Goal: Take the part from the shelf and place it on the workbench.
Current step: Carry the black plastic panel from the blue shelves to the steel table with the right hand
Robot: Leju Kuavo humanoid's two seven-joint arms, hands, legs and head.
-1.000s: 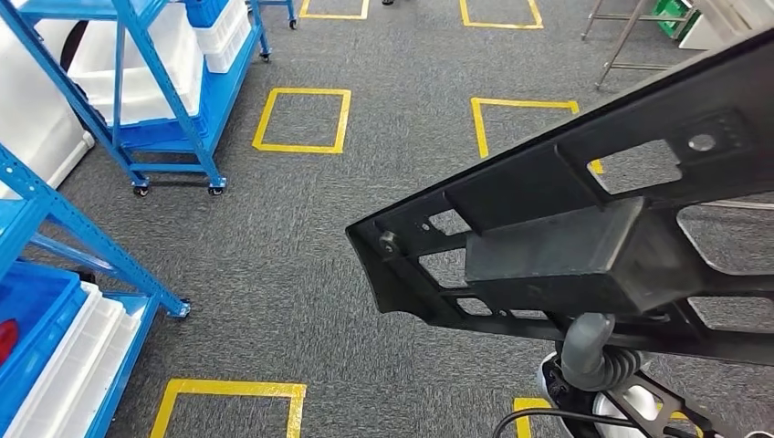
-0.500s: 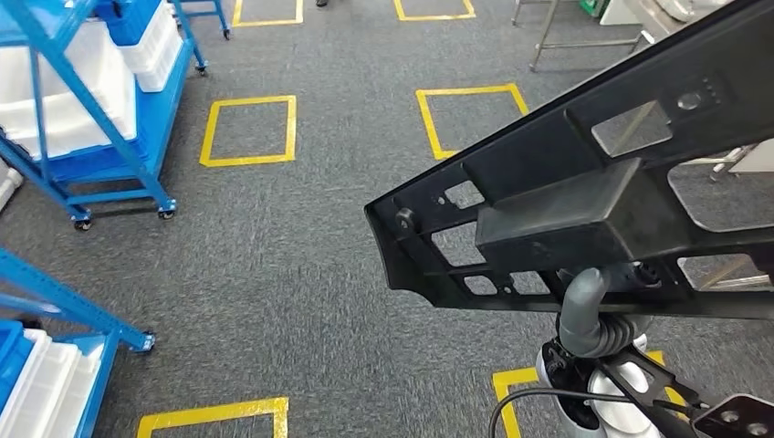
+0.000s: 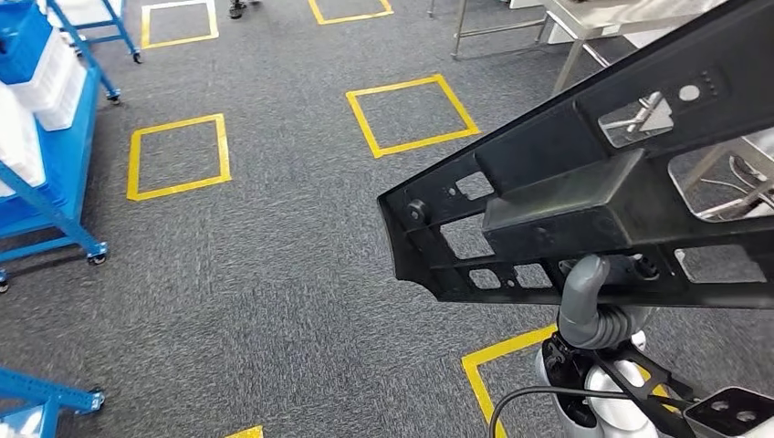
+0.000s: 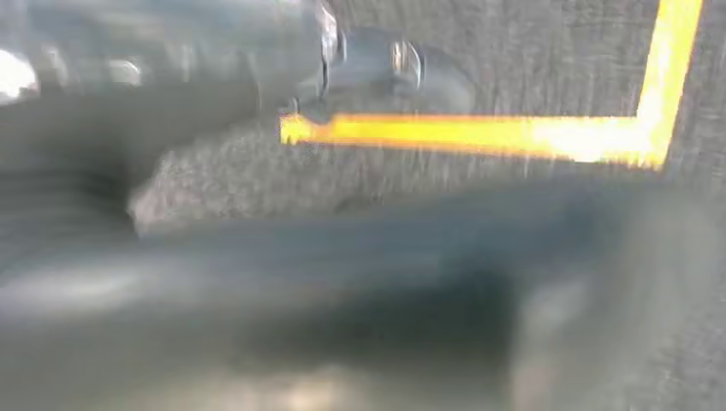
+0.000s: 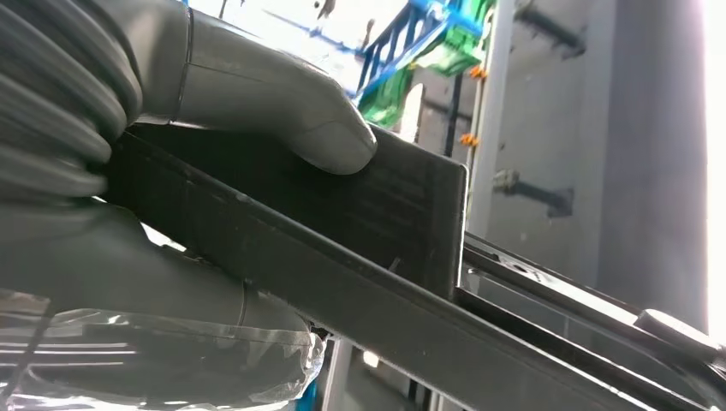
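A: Item one, far left of the head view?
B: Blue shelf rack (image 3: 41,196) on castors, cut off by the frame edge; white bins (image 3: 57,78) on it, only partly seen.

A: Floor?
B: Grey carpet (image 3: 265,265) with yellow tape squares (image 3: 178,155); the nearest ones run out of frame at the bottom.

A: Item two, the part?
B: Long black part (image 3: 584,196) with cut-out windows and a raised box section, carried in the air over the carpet at the right, its far end cut off by the frame. Metal table legs (image 3: 566,50) stand behind it; the tabletop is hardly visible.

A: Right hand?
B: Right hand (image 5: 154,163) grips the part: grey thumb (image 5: 282,111) pressed on the box face, fingers wrapped beneath, partly covered by clear film. In the head view, one grey digit hooks up against the part's lower edge.

A: Left hand?
B: Left wrist view is badly blurred. Carpet and a yellow tape corner (image 4: 633,141) show; whether those fingers are open or closed, cannot tell.
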